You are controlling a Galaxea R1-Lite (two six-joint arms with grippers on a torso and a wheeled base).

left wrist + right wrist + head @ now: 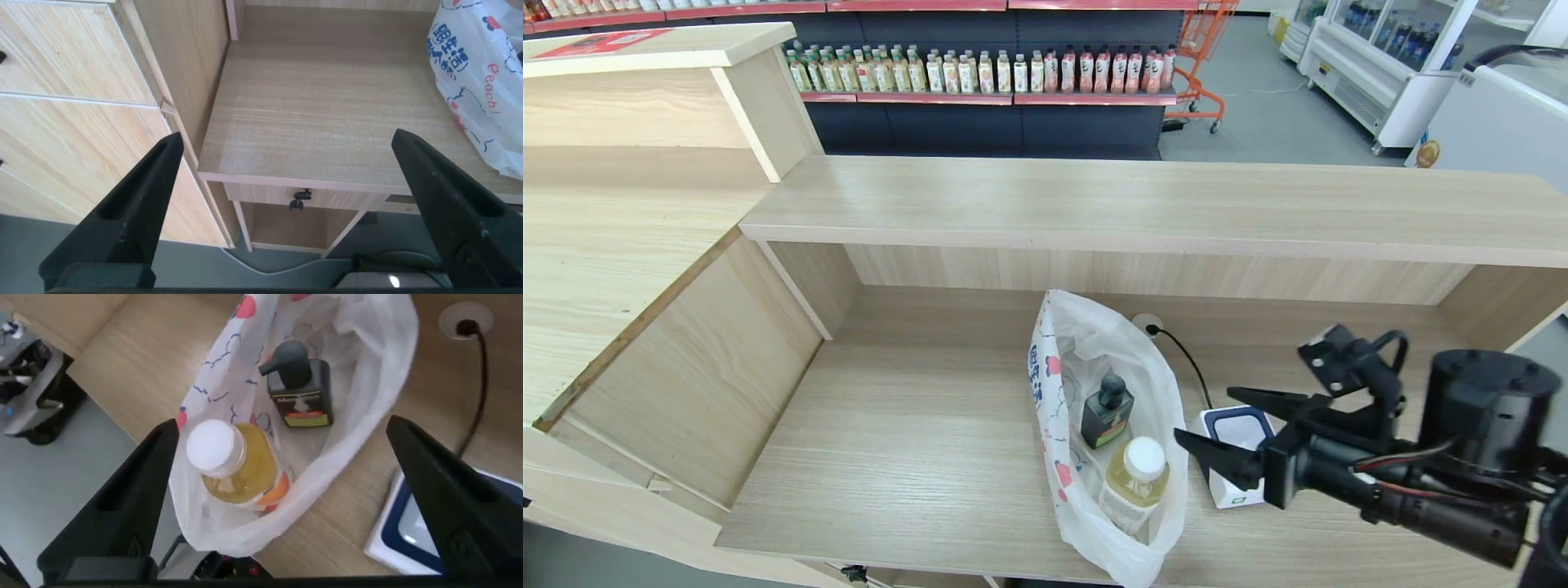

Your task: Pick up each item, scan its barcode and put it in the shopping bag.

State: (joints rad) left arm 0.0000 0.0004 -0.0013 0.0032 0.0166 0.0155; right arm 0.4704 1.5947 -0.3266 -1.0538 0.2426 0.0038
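A white printed shopping bag (1054, 392) (359, 441) (478, 73) lies open on the lower counter. Inside it sit a dark pump bottle (1107, 412) (296, 390) and a yellow drink bottle with a white cap (1135, 483) (233, 461). The white-and-blue barcode scanner (1233, 445) (425, 531) stands just right of the bag. My right gripper (1225, 429) (286, 502) hangs open above the scanner and the bag's right edge, holding nothing. My left gripper (286, 212) is open near the counter's front edge, left of the bag, with nothing in it.
A raised counter ledge (1143, 204) runs along the back. A black cable (1188, 359) leads from a round hole in the counter to the scanner. The wooden counter (890, 441) stretches bare to the left of the bag, bounded by a side panel (694, 367).
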